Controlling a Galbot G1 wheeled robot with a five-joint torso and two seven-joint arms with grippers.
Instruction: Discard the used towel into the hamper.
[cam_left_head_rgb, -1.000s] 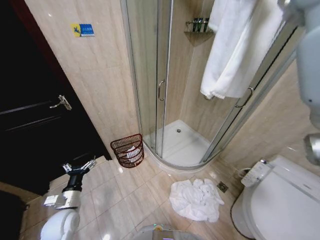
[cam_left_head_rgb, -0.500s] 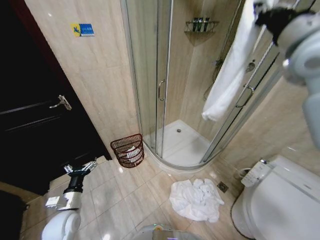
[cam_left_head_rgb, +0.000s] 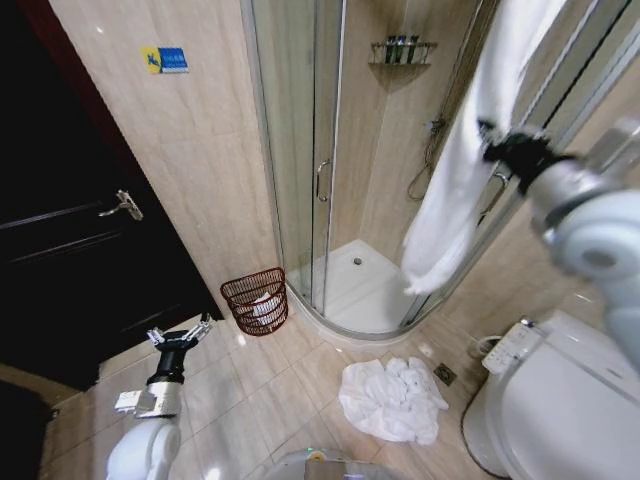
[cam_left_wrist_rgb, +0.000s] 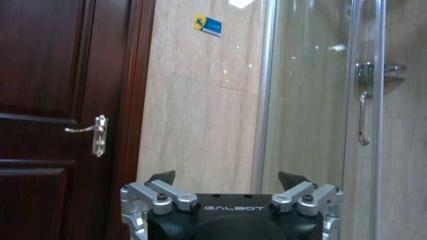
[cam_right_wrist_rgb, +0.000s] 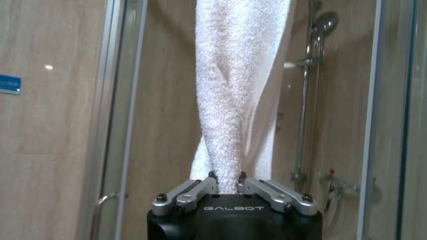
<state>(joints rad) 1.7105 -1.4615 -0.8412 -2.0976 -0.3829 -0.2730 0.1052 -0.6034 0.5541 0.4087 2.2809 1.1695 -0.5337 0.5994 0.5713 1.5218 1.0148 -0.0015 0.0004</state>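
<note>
The white towel (cam_left_head_rgb: 455, 180) hangs lengthwise, near vertical, in front of the shower enclosure (cam_left_head_rgb: 330, 160), its lower end loose. The right claw (cam_left_head_rgb: 497, 148) is raised high, clenched on the towel mid-length. The left claw (cam_left_head_rgb: 181, 333) sits low, released, near the dark door (cam_left_head_rgb: 70, 250). The hamper (cam_left_head_rgb: 255, 300) stands on the tiled floor (cam_left_head_rgb: 250, 390) beside the shower.

**Bathroom: Room Condition**

Walls (cam_left_head_rgb: 200, 150) are beige marble-effect tile, with a small blue-and-yellow sign (cam_left_head_rgb: 165, 59). Floor (cam_left_head_rgb: 240, 390) is glossy beige tile, reflecting light. A dark wooden door (cam_left_head_rgb: 70, 260) with a silver lever handle (cam_left_head_rgb: 123, 205) stands beside a curved glass shower enclosure (cam_left_head_rgb: 300, 150) with a white tray (cam_left_head_rgb: 360, 285). A corner shelf (cam_left_head_rgb: 400, 52) holds bottles. A white toilet (cam_left_head_rgb: 570, 400) occupies one corner.
</note>
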